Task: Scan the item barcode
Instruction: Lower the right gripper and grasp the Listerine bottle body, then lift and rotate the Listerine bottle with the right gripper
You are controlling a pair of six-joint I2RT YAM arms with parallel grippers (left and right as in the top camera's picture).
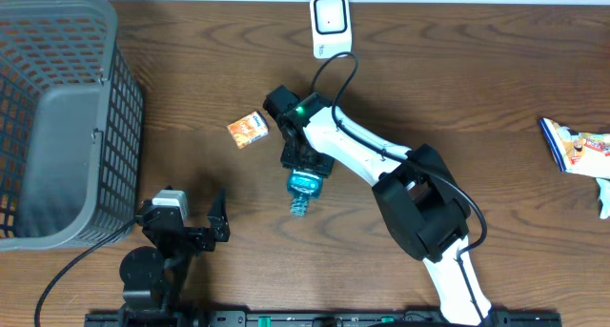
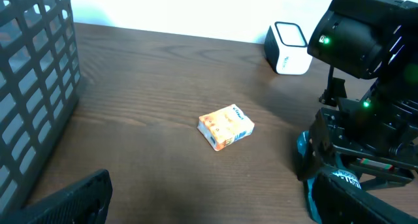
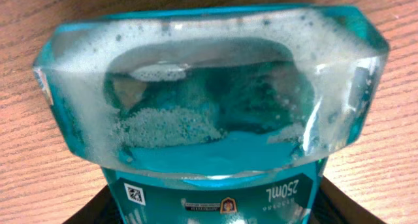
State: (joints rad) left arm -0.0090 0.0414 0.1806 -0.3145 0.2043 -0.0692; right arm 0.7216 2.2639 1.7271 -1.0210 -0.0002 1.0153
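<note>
The right gripper [image 1: 307, 167] stands over the base end of the teal bottle [image 1: 302, 192], and in the wrist view its dark fingers [image 3: 88, 214] flank the bottle on both sides. Whether they are pressing it or only bracketing it I cannot tell. The bottle lies on its side near the middle of the wooden table [image 1: 457, 70], base toward 12 o'clock under the gripper and narrow cap end toward 6 o'clock. Up close it is filled with blue liquid, foam clings inside the base, and the label carries a small square printed code [image 3: 134, 193]. From the bottle, a small orange box [image 1: 247, 130] lies apart at 10 o'clock. The white scanner [image 1: 330, 24] stands at 12 o'clock by the far edge. The left gripper [image 1: 191, 222] is raised at 8 o'clock, jaws spread wide with nothing between them. A grey mesh basket [image 1: 124, 108] fills the 9 o'clock side. A printed packet [image 1: 577, 146] lies well apart at 3 o'clock, at the table's right edge.
</note>
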